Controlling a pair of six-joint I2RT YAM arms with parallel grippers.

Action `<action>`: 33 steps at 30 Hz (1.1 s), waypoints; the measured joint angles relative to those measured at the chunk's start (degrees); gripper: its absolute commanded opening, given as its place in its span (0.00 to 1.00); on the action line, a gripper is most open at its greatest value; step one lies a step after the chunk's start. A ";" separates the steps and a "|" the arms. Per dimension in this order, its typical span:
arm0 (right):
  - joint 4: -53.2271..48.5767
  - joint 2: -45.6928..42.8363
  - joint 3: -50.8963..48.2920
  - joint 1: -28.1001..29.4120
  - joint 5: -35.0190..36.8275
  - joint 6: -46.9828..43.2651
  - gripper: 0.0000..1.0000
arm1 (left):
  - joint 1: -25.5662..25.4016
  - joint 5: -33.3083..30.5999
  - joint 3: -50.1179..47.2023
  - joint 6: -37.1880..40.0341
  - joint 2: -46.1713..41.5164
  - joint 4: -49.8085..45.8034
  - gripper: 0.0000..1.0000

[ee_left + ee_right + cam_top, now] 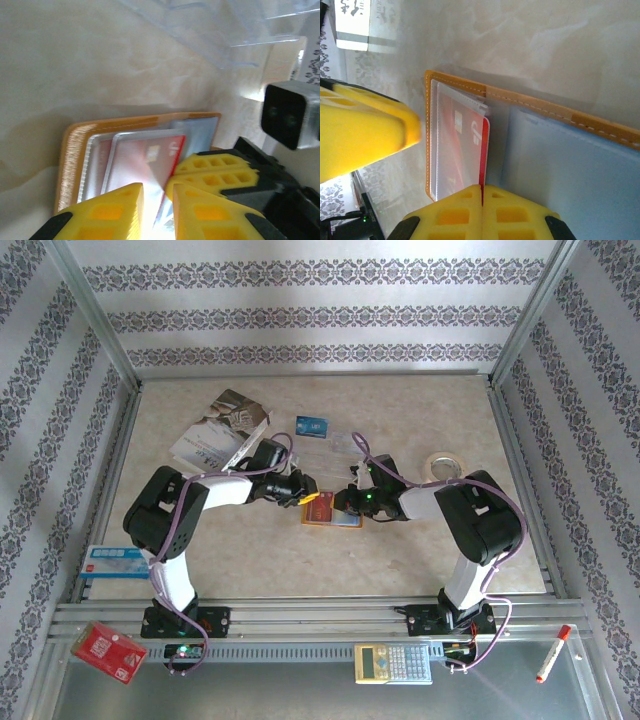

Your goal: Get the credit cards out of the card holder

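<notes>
The thin, stiff, slick red plastic credit card [465, 150] sits in the open orange bifold card holder [545, 107] on the worktop [545, 40]; pinch its free edge. Your right hand [481, 190] is clenched, pinching the card's edge. Your left hand [156, 192] has no grip.

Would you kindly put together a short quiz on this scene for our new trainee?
1. True or false: the wallet lies folded shut.
2. What colour is the card in the wallet's clear pocket? A blue, B red, C green.
3. Fill in: the right gripper at the wallet's edge is ____ (open or shut).
Key: 1 false; 2 B; 3 shut.
</notes>
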 measured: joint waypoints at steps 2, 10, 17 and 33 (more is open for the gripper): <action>0.02 0.00 0.00 0.00 -0.07 0.00 0.00 | 0.02 -0.50 0.00 0.11 0.59 -0.74 0.22; 1.53 0.00 -0.63 -0.07 -0.50 0.00 0.00 | 0.02 -2.67 0.00 0.55 0.72 -2.86 0.20; 3.02 0.00 -1.79 -1.01 -1.46 -0.04 0.00 | 0.13 -3.10 -0.15 0.55 0.70 -2.89 0.21; 5.25 0.00 -2.82 -1.55 -3.91 -0.24 0.07 | 0.13 -3.08 -0.15 0.76 0.70 -3.08 0.21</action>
